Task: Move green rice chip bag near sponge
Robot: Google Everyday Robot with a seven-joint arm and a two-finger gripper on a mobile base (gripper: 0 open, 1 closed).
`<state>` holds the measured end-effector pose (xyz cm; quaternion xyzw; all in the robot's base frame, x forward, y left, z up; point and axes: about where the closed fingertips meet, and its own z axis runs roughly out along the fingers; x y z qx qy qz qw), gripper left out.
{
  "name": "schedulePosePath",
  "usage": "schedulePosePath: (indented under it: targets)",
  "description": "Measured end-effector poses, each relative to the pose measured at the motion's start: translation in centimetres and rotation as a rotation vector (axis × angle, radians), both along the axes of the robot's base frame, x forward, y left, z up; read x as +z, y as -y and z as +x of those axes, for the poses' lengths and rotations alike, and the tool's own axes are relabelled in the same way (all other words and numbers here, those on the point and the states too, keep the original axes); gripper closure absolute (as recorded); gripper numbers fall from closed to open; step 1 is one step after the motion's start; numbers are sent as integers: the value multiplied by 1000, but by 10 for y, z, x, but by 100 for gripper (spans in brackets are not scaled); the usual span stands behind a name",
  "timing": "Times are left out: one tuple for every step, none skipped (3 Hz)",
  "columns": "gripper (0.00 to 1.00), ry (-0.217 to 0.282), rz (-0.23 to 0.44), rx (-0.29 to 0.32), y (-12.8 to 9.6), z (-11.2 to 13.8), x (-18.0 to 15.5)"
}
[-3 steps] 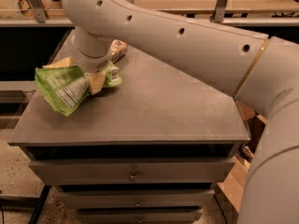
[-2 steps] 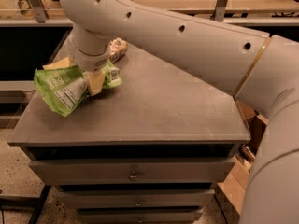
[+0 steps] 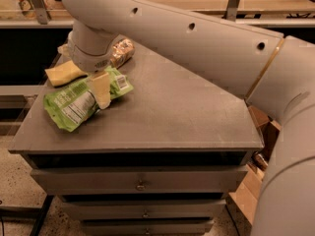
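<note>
Most of the task looks done, judging by how things lie. The large, flat, lime-green crinkly rice chip bag (image 3: 74, 104) with its white nutrition label sits directly at the jaws, spreading out to their left and a little to their right, near the front left corner of the grey table top (image 3: 187, 117). The small pale-yellow soft sponge (image 3: 63, 73) lies just behind and to the left of the jaws, close beside the bag's upper edge. Whether the two touch cannot be told.

The gripper (image 3: 102, 95) is low over the middle of the bag, and its pale tip overlaps the green film. The jaws are wide open, not clamped on the bag; whether they are resting against it cannot be told, since the far side is hidden.

What seems left is only to lift clear without dragging the pouch away.

A loaf of bread in a clear plastic bag lies behind and to the right of the jaws, beside the thick white arm (image 3: 197, 38).
</note>
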<state>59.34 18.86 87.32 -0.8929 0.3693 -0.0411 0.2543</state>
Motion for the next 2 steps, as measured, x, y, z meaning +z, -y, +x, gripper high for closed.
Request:
schedulePosePath:
  targets:
    - [0,-14,9,-9,5,3,2]
    - [0,-31,2,-36,26,13,1]
